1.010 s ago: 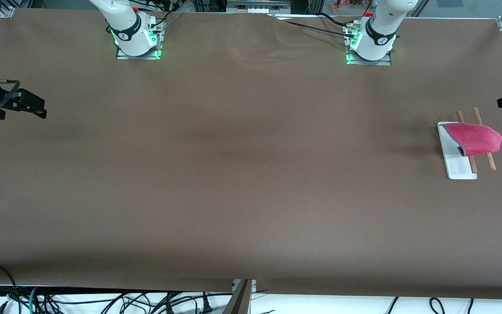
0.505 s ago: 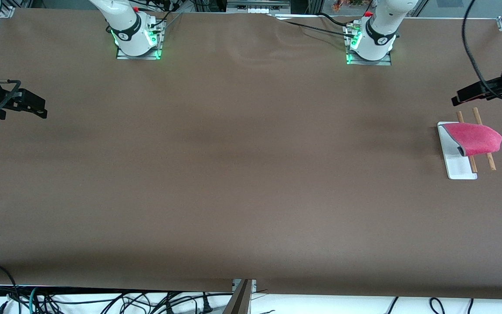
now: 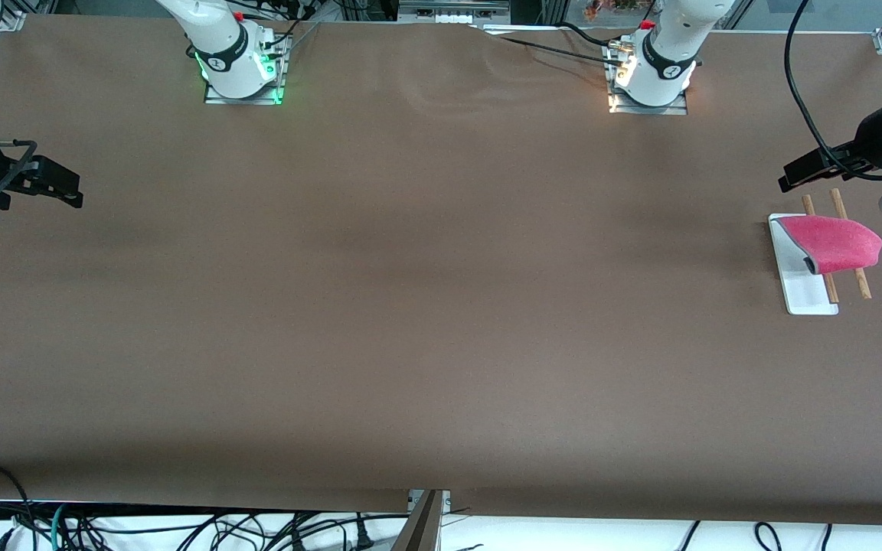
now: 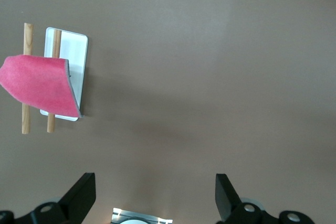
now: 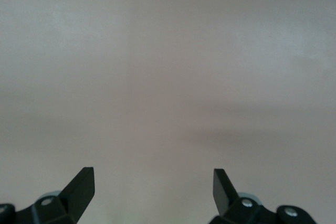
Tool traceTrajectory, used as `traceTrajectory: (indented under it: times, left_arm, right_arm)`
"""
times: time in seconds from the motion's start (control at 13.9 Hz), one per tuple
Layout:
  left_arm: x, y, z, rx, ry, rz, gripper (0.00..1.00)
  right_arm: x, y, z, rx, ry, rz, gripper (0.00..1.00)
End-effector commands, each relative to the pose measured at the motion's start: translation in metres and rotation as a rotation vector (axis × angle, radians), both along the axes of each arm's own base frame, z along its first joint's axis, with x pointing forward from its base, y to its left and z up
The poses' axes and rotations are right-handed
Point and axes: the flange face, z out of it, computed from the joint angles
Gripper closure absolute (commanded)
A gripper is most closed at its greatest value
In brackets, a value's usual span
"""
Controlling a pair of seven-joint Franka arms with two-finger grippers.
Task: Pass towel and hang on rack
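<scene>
1. The towel [image 3: 833,242] hangs draped over the two wooden rods of the rack [image 3: 802,295], which stands on the table [image 3: 441,306] toward the left arm's end. In the left wrist view the pink cloth [image 4: 39,85] crosses both rods, with its grey-trimmed edge falling over the white base [image 4: 73,51].

2. The left gripper [image 3: 801,171] hovers over the table just beside the rack's rod ends. Its fingers [image 4: 81,195] are spread wide apart and carry nothing; the left wrist view shows bare tabletop between them.

3. The right gripper [image 3: 62,187] hangs over the table at the right arm's end, well apart from the rack. Its fingers [image 5: 81,184] are likewise spread and empty (its wrist view shows nothing but plain brown surface), and this arm looks to be waiting.

4. Judged from how things lie, the main work is done: the towel is on the rack, neither claw grips it, and no cloth lies on the table.

5. What seems left is small. The towel sits off-centre, bunched toward the rod ends farther from the front camera, and it overhangs one side more than the other, yet it appears to rest steadily enough.

6. I would guess that only drawing the left arm clear of the rack is still to do, without snagging the cloth.
</scene>
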Motion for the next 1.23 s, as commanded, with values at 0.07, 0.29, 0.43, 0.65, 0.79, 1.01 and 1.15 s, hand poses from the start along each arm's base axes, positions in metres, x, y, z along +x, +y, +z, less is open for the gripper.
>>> traceTrajectory:
  times: [0.07, 0.29, 0.43, 0.65, 0.79, 1.01, 1.15]
  left_arm:
    - [0.003, -0.013, 0.001, -0.02, -0.027, -0.03, 0.0]
    - [0.002, -0.028, 0.007, -0.013, -0.041, -0.061, 0.0]
    - [0.002, -0.047, 0.004, -0.022, -0.038, -0.1, 0.0]
    - [0.0, -0.042, 0.005, -0.02, -0.037, -0.095, 0.0]
    - [-0.001, -0.038, 0.005, -0.022, -0.034, -0.087, 0.0]
    - [-0.003, -0.038, 0.006, -0.023, -0.031, -0.086, 0.0]
    - [-0.004, -0.037, 0.003, -0.025, -0.024, -0.081, 0.0]
  right_arm:
    - [0.001, 0.002, 0.003, -0.002, -0.006, 0.015, 0.0]
    - [0.001, 0.0, 0.004, -0.002, -0.008, 0.013, 0.0]
    - [0.001, 0.0, 0.004, 0.001, -0.008, 0.012, 0.0]
    - [0.001, 0.0, 0.004, 0.002, -0.008, 0.012, 0.0]
    - [0.001, 0.0, 0.004, 0.002, -0.008, 0.012, 0.0]
    - [0.001, 0.002, 0.004, 0.001, -0.009, 0.015, 0.0]
    - [0.001, 0.001, 0.004, 0.002, -0.009, 0.014, 0.0]
